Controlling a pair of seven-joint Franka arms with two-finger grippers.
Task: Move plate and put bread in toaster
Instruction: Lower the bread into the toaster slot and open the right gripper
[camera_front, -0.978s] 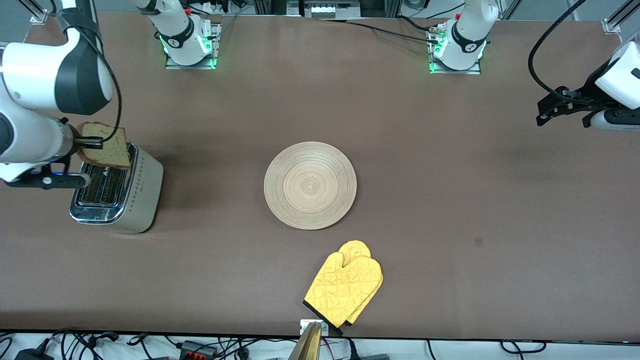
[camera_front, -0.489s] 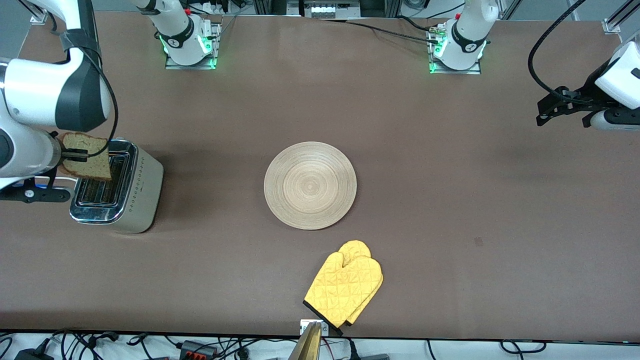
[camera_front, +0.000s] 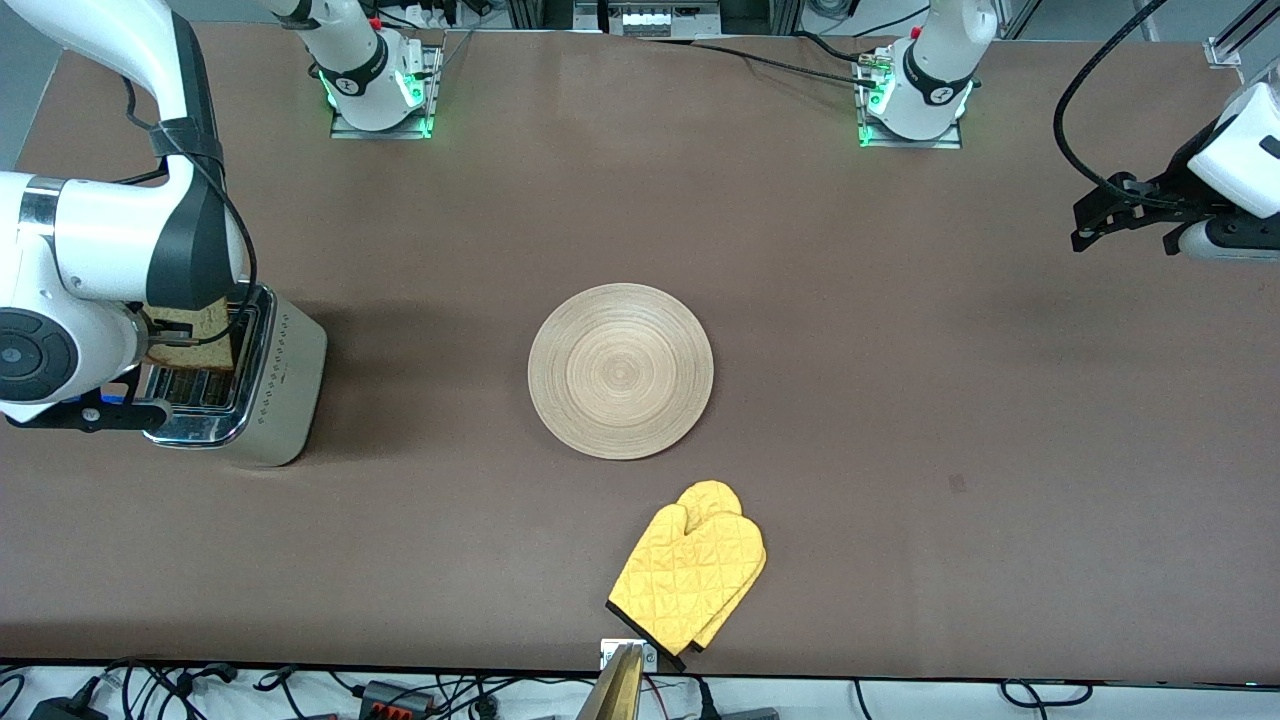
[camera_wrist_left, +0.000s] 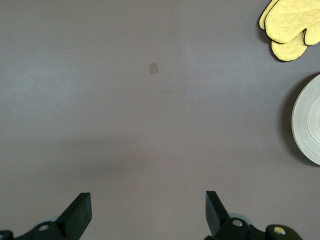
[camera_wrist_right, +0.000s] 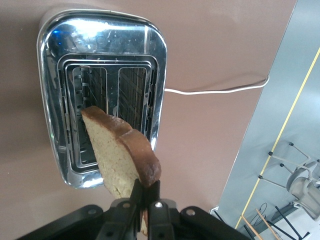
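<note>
Even overhead light, glare on toaster (camera_wrist_right: 100, 35) chrome.

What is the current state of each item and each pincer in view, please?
bread: held upright over the toaster, not yet in a slot
toaster: both slots empty
plate: empty, mid-table
oven mitt: flat, untouched
right pincer: shut on bread
left pincer: open, waiting over bare table

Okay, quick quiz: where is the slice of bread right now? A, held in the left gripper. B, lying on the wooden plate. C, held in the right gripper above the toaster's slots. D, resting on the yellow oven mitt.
C: the right gripper is shut on the bread, holding it edge-down over the slots of the toaster, while the plate lies bare and the left gripper hangs open over the table.
</note>
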